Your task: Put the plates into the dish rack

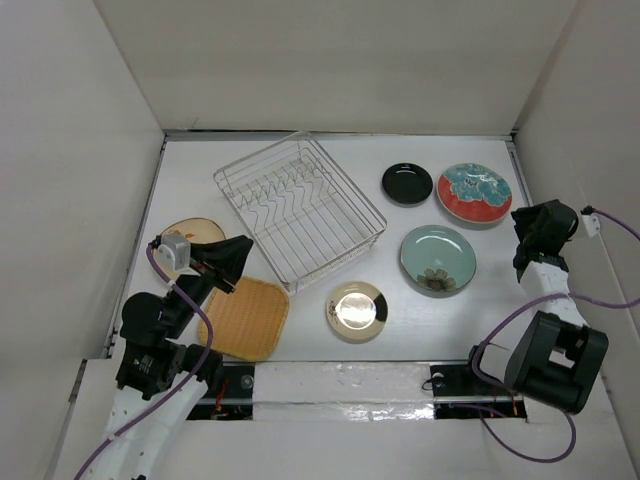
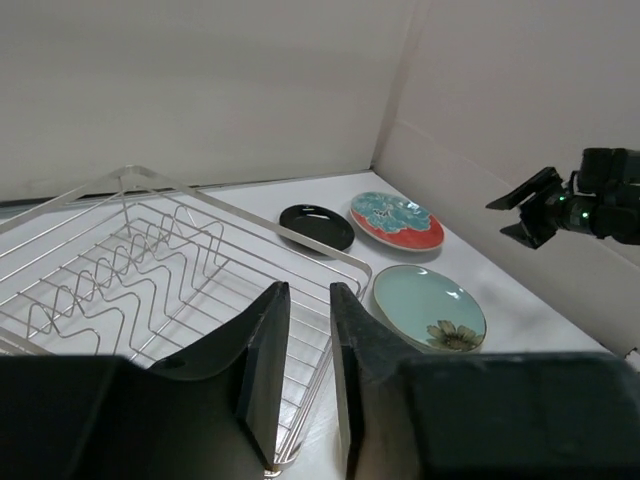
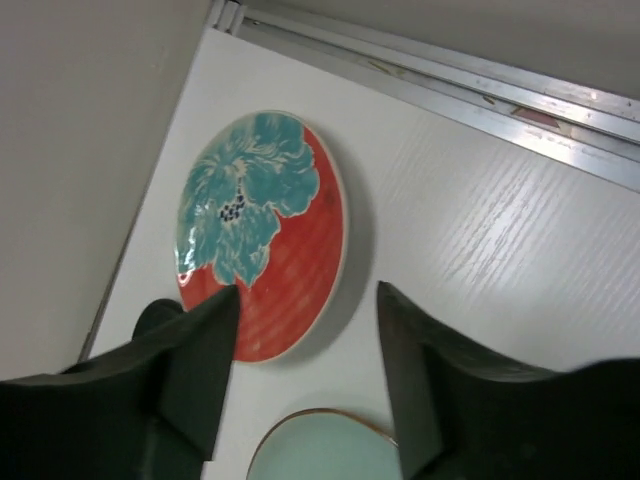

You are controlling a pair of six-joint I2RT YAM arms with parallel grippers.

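Across the middle of the desk (image 1: 450, 335), leaning toward its far edge, the dish rack (image 1: 300, 212) stands with every row of prongs bare; not one plate is loaded, so I judge the task to be at its very start, with all six left to do. Toward the far right corner lie the small black plate (image 1: 407, 184) and the teal-and-red plate (image 1: 474, 193), near each other but apart; nearer than those, toward the right edge, the pale green plate (image 1: 438, 258) lies flat; the cream plate (image 1: 356, 310) with its dark rim sits toward the middle of the near edge, just off the rack's near corner; the orange woven plate (image 1: 244, 318) lies toward the near left corner; the tan wooden plate (image 1: 195, 233) is by the left edge, partly hidden under my left arm (image 1: 175, 300).

My left gripper (image 2: 309, 365) hovers between the wooden plate and the woven one, just beside the rack, jaws parted only narrowly and grasping nothing; my right gripper (image 3: 305, 375) hangs by the right edge, aimed at the teal-and-red plate, jaws spread wide and empty, clear of the plate as far as I can tell. My guess is that this plate goes first.
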